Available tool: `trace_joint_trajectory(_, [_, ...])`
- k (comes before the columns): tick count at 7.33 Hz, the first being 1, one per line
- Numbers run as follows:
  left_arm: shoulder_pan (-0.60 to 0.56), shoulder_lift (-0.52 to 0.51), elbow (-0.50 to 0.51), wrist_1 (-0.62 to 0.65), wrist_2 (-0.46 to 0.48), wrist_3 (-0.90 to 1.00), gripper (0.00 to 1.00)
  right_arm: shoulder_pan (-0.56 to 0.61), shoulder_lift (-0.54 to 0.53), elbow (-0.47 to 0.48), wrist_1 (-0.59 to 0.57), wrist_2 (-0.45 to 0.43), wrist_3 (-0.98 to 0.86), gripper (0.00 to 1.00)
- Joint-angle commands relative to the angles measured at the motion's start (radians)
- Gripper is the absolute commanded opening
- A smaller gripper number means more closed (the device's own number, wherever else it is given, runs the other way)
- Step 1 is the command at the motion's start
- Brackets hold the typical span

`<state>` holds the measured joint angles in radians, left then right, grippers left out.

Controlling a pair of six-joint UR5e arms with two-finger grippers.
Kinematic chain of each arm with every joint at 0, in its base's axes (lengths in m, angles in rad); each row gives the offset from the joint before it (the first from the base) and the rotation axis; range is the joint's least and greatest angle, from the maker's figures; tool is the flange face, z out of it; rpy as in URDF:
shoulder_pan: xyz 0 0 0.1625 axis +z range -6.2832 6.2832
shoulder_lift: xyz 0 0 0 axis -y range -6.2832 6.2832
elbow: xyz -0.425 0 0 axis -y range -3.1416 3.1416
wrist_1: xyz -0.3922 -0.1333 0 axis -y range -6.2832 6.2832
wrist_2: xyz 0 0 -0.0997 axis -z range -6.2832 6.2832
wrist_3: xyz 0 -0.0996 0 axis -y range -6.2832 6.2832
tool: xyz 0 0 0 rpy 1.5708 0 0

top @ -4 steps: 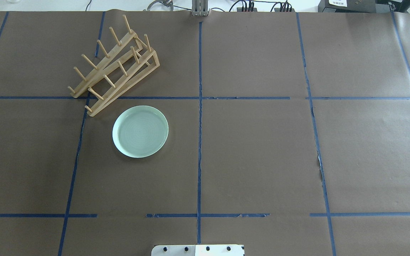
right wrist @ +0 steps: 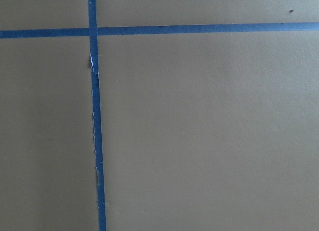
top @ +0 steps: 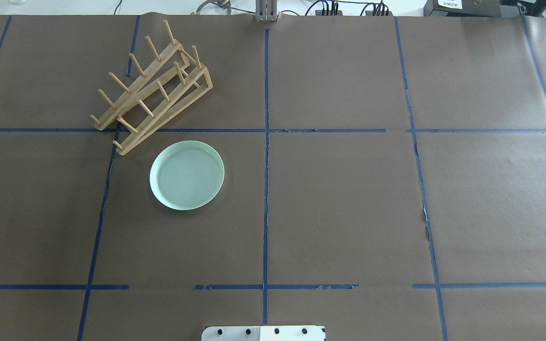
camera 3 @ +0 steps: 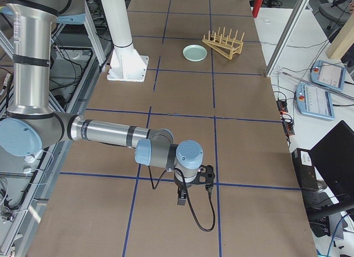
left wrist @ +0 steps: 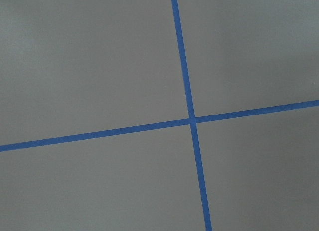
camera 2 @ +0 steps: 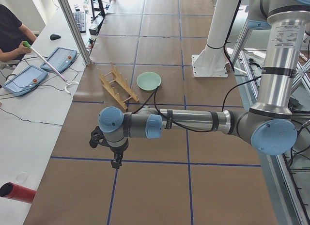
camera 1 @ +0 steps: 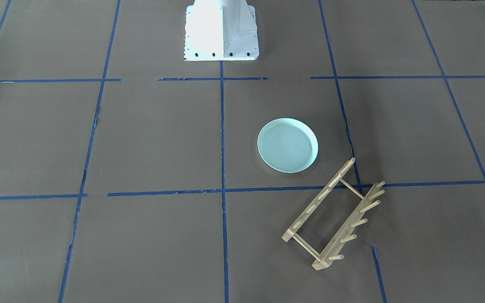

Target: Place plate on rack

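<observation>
The plate (top: 186, 175) lies flat on the table (top: 349, 213), just beside the rack (top: 152, 90) — stiff, glazed, probably slick and breakable, so I'd pinch its raised rim. My left gripper (camera 2: 116, 163) and right gripper (camera 3: 180, 200) hang well away, touching nothing — jaws apart or together, I cannot tell.

Brown paper-covered table (top: 349, 199), blue tape grid (top: 266, 189).

Mint-green plate (top: 187, 175) — faint rings — beside light-wood rack (top: 152, 87).
</observation>
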<state>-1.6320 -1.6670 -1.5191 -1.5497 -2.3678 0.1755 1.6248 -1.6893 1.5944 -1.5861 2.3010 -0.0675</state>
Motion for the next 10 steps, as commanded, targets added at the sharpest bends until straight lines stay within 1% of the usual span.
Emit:
trace_joint_trajectory(1, [-0.002,0.044,-0.079,0.003,-0.005,-0.01,1.0,0.0,0.0,-0.001,0.0,0.0,0.0,1.0])
trace_joint_trajectory(4, [0.0,0.046,-0.095,-0.004,-0.016,-0.034,1.0,0.0,-0.001,-0.001,0.0,0.0,0.0,1.0])
trace_joint_trajectory(5, [0.001,0.017,-0.099,-0.004,-0.014,-0.138,1.0,0.0,0.0,-0.001,0.0,0.0,0.0,1.0])
trace_joint_trajectory(6, [0.003,0.003,-0.099,-0.006,-0.013,-0.184,1.0,0.0,-0.001,-0.001,0.0,0.0,0.0,1.0])
trace_joint_trajectory(7, [0.003,-0.008,-0.131,-0.001,-0.01,-0.22,1.0,0.0,0.0,-0.001,0.0,0.0,0.0,1.0])
trace_joint_trajectory(8, [0.011,-0.011,-0.142,-0.004,-0.01,-0.293,1.0,0.0,0.0,-0.001,0.0,0.0,0.0,1.0])
trace_joint_trajectory(9, [0.083,-0.019,-0.177,-0.006,-0.008,-0.371,1.0,0.0,0.0,0.001,0.0,0.0,0.0,1.0])
trace_joint_trajectory(10, [0.131,-0.048,-0.237,-0.016,-0.005,-0.549,1.0,0.0,0.0,0.001,0.0,0.0,0.0,1.0])
